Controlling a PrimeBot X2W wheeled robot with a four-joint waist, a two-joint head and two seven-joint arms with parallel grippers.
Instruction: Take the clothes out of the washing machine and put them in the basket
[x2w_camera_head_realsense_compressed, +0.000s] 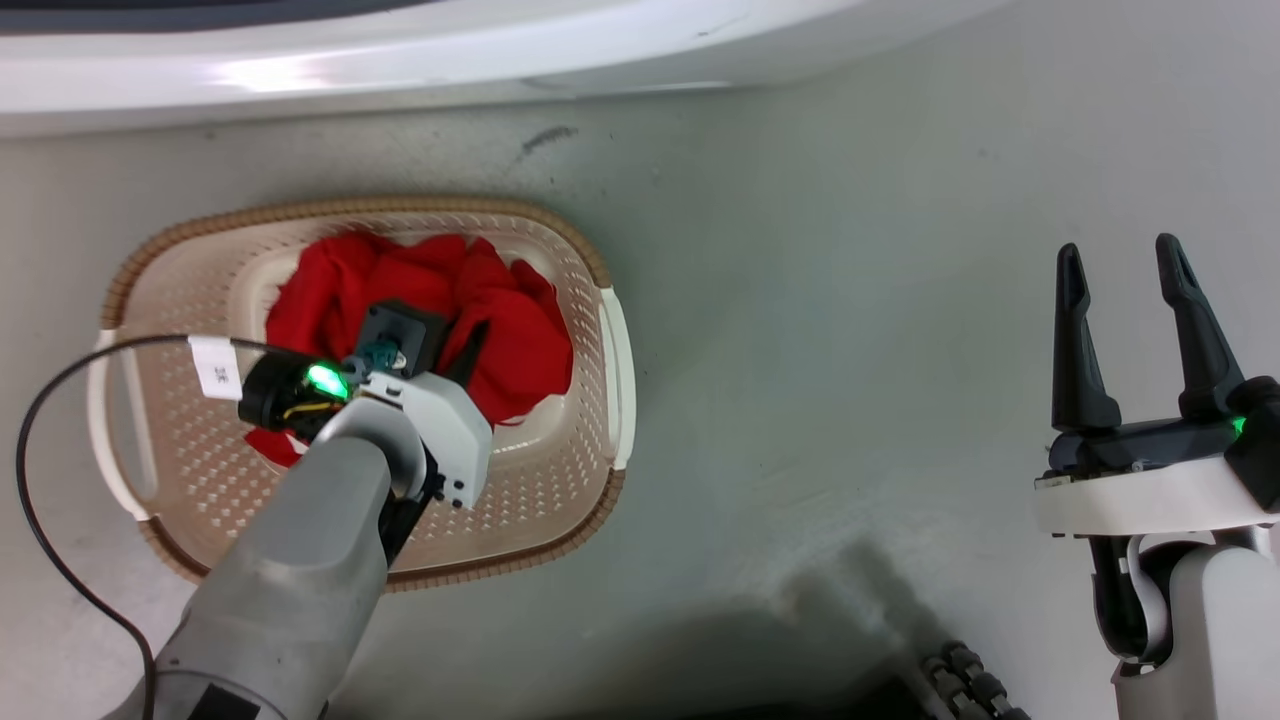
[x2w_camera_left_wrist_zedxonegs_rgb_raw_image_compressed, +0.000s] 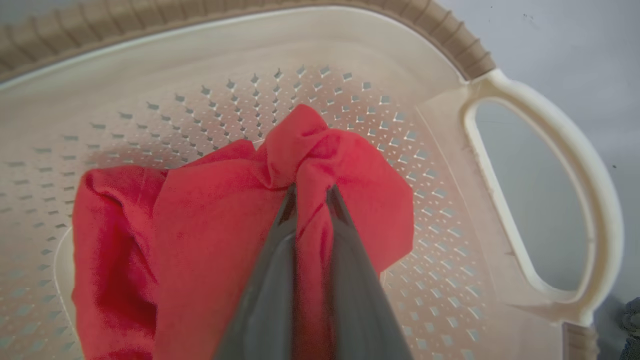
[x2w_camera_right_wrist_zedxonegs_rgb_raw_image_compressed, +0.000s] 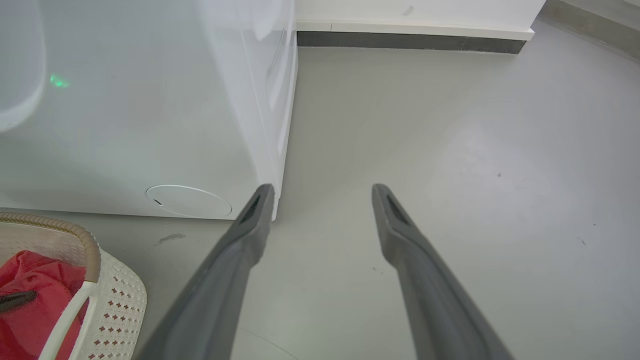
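from the head, the left claw (x2w_camera_head_realsense_compressed: 462, 352) was down in the basket (x2w_camera_head_realsense_compressed: 590, 480), tips sunk in the clothes (x2w_camera_head_realsense_compressed: 500, 310), the washing machine (x2w_camera_head_realsense_compressed: 400, 70) beyond; the right claw (x2w_camera_head_realsense_compressed: 1125, 270) stood spread and empty, well aside. at the left wrist, that claw was pinched on a fold of the clothes, the basket's wall just past it. best to spread fully, then lift straight so nothing snags. the right wrist showed the basket low to its claw's left.
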